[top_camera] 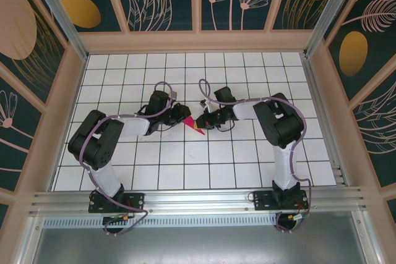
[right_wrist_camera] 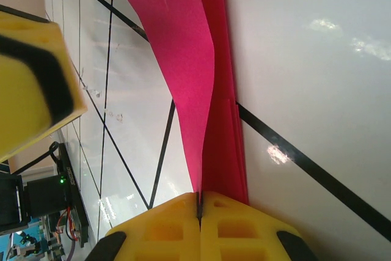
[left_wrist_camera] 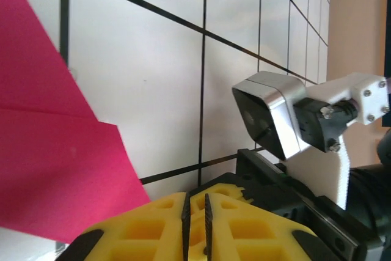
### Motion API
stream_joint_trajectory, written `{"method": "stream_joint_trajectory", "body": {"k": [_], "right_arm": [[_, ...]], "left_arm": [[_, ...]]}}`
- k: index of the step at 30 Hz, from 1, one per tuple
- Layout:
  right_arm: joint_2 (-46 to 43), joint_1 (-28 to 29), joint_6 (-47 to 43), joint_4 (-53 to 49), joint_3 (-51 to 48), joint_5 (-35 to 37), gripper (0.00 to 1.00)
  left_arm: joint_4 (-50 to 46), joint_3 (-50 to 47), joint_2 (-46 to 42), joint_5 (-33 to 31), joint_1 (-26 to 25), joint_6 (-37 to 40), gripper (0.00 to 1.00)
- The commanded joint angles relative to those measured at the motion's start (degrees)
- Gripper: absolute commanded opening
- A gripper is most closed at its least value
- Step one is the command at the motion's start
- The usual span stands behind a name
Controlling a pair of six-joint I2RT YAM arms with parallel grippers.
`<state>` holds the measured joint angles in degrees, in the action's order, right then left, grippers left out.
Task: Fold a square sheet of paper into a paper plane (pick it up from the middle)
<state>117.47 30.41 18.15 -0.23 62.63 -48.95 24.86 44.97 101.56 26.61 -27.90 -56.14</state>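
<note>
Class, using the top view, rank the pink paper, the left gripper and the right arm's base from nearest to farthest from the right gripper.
1. The pink paper: pinched in the right gripper, at the table's centre.
2. The left gripper: just across the paper, on its left.
3. The right arm's base: at the near table edge, right side.

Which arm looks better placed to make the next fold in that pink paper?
Right, probably: the right end effector is shut on the pink paper, while the left end effector sits beside it, barely open, holding nothing.
</note>
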Motion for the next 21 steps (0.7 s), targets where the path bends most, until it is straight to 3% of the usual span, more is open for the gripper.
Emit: {"method": "stream_joint_trajectory", "body": {"k": [1, 16, 21], "right_arm": [[2.99, -0.79, -0.48, -5.84, -0.64, 5.18, 0.04], [2.74, -0.79, -0.22, -5.88, -0.04, 4.2, 0.05], [-0.42, -0.86, 2.36, -3.75, -0.49, 1.85, 0.12]], "left_arm": [[1.65, -1.11, 1.09, 0.87, -0.62, 0.0, 0.16], [-10.22, 2.36, 7.42, -4.1, -1.2, 1.58, 0.12], [-14.98, 3.05, 8.74, -7.57, -1.19, 1.73, 0.11]]}}
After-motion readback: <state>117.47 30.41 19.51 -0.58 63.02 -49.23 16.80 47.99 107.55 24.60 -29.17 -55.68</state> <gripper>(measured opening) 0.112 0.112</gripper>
